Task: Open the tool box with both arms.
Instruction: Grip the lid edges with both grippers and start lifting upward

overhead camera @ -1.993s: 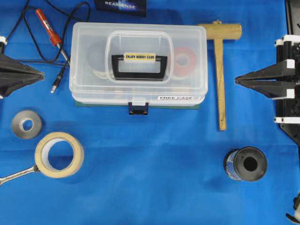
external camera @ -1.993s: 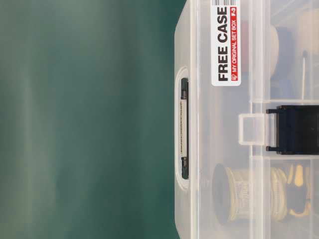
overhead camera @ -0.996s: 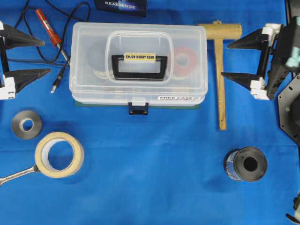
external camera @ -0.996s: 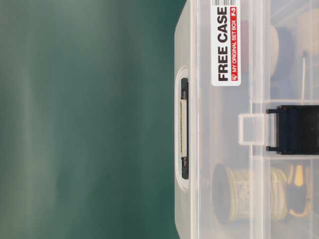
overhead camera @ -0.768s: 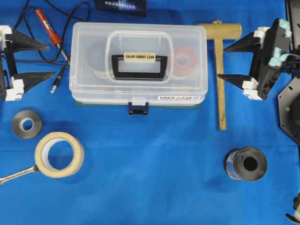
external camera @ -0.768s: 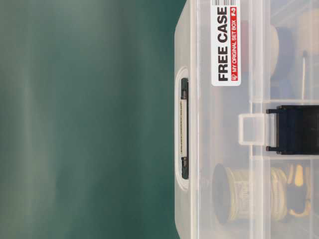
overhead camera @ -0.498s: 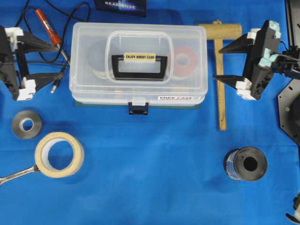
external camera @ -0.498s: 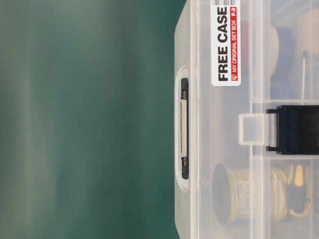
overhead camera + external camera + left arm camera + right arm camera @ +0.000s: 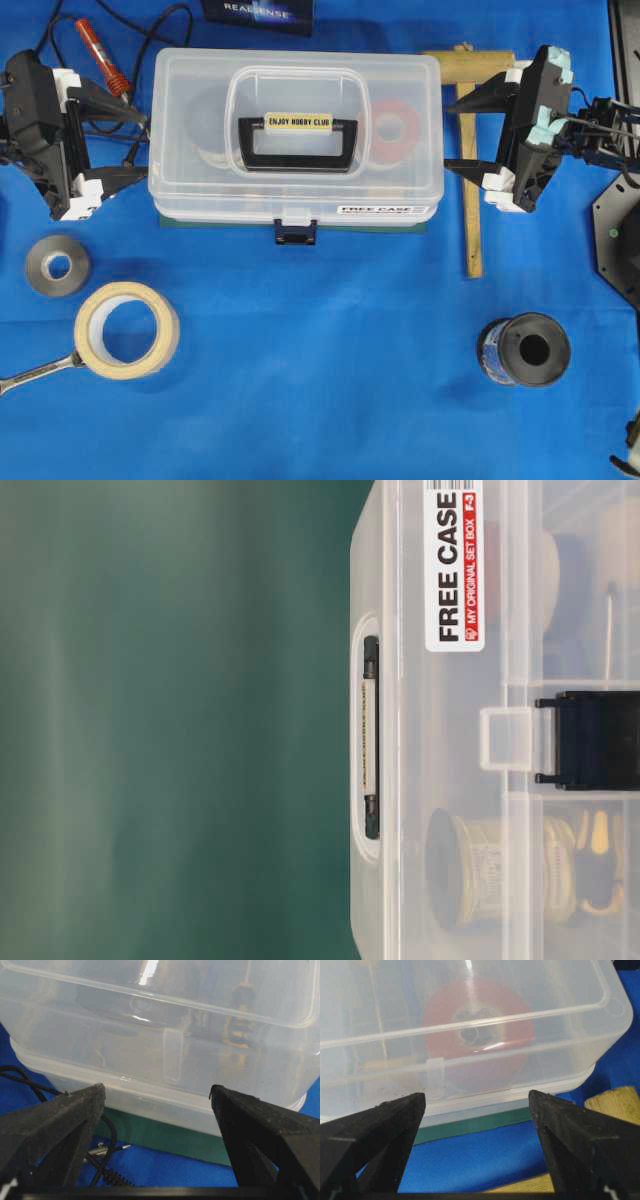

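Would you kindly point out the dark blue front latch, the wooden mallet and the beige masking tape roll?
dark blue front latch (image 9: pixel 296 233), overhead view, its centre.
wooden mallet (image 9: pixel 471 215), overhead view, mid-handle.
beige masking tape roll (image 9: pixel 159 332), overhead view, right rim.

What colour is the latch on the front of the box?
Dark blue, under a clear tab; the latch shows best in the overhead view.

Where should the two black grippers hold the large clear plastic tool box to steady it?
By its two short end walls, each gripper from its own side. The clear plastic tool box lies flat between the open left gripper and right gripper, already facing those ends.
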You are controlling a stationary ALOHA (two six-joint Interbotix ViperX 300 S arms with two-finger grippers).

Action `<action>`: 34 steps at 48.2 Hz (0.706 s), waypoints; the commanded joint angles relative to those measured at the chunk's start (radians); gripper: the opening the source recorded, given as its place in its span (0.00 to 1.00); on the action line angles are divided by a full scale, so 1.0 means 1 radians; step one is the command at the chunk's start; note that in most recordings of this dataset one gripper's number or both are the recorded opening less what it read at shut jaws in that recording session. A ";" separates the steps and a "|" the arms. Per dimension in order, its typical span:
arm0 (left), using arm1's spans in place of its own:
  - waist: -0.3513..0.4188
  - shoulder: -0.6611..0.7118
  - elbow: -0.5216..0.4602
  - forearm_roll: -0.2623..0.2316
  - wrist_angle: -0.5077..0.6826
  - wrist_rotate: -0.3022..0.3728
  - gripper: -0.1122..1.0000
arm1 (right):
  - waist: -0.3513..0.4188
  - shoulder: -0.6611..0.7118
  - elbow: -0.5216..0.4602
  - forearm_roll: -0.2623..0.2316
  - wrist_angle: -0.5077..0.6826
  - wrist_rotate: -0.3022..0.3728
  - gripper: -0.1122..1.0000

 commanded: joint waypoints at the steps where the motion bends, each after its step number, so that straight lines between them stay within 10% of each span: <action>1: -0.017 -0.011 -0.051 -0.002 -0.026 -0.002 0.92 | 0.021 0.002 -0.052 0.003 -0.029 0.005 0.87; 34: 0.038 -0.123 -0.063 -0.002 -0.029 0.008 0.92 | 0.021 -0.080 -0.097 -0.002 -0.023 -0.006 0.87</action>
